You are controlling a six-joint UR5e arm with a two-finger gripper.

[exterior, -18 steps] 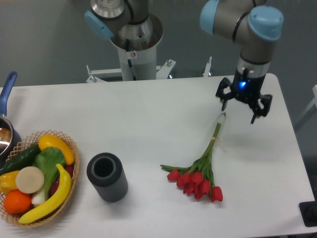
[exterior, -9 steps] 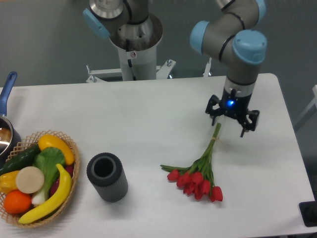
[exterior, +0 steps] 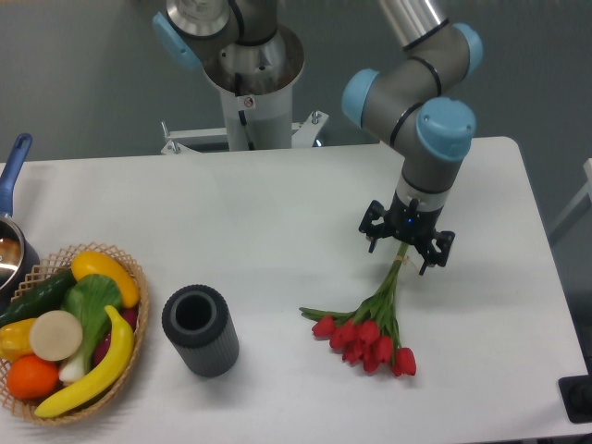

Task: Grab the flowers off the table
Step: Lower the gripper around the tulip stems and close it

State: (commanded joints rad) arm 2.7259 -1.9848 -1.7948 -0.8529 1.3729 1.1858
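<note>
The flowers [exterior: 373,328] are lying on the tabletop [exterior: 277,222], red heads toward the near edge. The hand [exterior: 404,251] is hanging spread, unclenched, straddling the upper stems. The thin stems are risking slipping or pivoting if the fingers are closing off-centre. The stem tips are hiding under the hand, so contact is probably not made yet.

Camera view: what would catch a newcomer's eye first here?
The red flowers lie on the white table right of centre, with the arm's pincer open just over their stem end. At the left edge sits a wicker basket of colourful fruit and vegetables, with a dark ribbed cylinder upright beside it.
</note>
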